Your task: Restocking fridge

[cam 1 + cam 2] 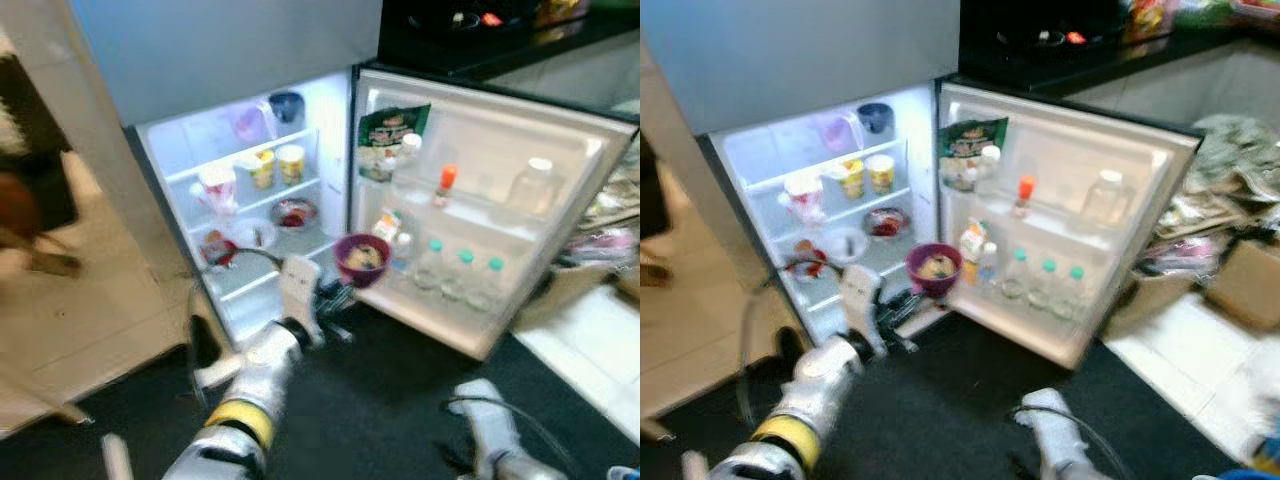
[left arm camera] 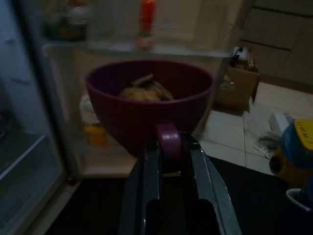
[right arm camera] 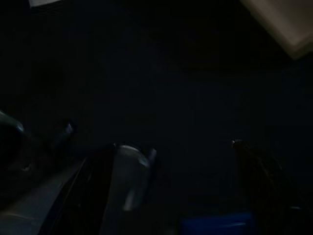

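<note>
A purple cup [image 1: 361, 259] with food in it hangs in front of the open fridge [image 1: 250, 190], low down between the shelves and the door. My left gripper [image 1: 338, 292] is shut on the cup's handle [image 2: 168, 142], its black fingers [image 2: 149, 169] on either side of it. The fridge shelves hold cups, bowls and a yellow container [image 1: 263, 168]. The door [image 1: 480, 200] racks carry several bottles [image 1: 465, 272], a green packet [image 1: 390, 130] and a red-capped bottle [image 1: 446, 184]. My right arm [image 1: 495, 440] hangs low at the bottom right; its wrist view is too dark to read.
A dark mat [image 1: 380, 400] covers the floor before the fridge. Cardboard boxes and clutter [image 1: 1230, 260] lie right of the open door. A black counter [image 1: 480, 30] runs behind. Pale tiled floor [image 1: 90, 310] lies to the left, with a person's foot [image 1: 40, 262] at its edge.
</note>
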{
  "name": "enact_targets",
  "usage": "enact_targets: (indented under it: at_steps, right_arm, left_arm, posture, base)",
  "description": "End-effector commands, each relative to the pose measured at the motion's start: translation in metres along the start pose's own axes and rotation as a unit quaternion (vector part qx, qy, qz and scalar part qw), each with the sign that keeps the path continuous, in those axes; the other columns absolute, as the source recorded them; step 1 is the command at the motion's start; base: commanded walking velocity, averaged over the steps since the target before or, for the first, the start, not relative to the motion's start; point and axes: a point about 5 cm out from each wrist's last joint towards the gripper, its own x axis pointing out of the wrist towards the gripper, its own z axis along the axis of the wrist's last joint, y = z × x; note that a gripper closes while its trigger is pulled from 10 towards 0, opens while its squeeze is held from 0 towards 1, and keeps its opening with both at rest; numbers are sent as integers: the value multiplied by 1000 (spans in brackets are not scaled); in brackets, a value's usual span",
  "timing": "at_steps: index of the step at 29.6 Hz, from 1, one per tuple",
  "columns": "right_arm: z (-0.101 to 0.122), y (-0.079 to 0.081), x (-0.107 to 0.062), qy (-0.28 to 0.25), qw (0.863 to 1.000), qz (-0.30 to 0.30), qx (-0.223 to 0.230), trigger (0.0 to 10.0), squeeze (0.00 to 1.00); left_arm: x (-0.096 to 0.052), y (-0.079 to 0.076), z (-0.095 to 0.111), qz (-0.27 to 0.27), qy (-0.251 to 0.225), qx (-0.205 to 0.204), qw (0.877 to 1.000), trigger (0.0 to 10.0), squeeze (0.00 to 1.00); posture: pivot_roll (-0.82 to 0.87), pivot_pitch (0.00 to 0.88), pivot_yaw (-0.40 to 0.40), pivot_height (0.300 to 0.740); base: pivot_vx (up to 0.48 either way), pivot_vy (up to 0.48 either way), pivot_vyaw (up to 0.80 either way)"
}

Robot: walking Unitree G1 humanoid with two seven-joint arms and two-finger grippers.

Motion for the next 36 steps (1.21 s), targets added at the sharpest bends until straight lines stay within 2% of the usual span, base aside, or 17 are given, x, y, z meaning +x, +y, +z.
enact_targets:
  at_steps: [1,6,9,21,36]
  right_arm:
    - [5,4,2,-11,1000,1,-1,10000,0]
    - [6,4,2,-14,1000,-1,5,10000,0]
    - [8,4,2,-17,1000,2,7,10000,0]
    - [8,4,2,-18,1000,4,9,10000,0]
    - [6,6,3,-17,1000,6,14,10000,0]
  left_arm:
    - [0,5,8,5,-14,13,1000,10000,0]
    - [1,6,9,10,-13,14,1000,10000,0]
    - [2,10,12,32,-21,2,999,10000,0]
    - [0,13,15,35,-33,6,999,10000,0]
    - [1,12,16,27,-28,17,999,10000,0]
  posture:
    - [-72,0,4,740]
    - [-75,0,4,740]
    - [-77,0,6,740]
    - [-79,0,8,740]
    - [-78,0,10,740]
  base:
    - [0,-442,800]
    - [0,-428,461]
    - [0,0,0]
    - [0,0,0]
    - [323,0,0]
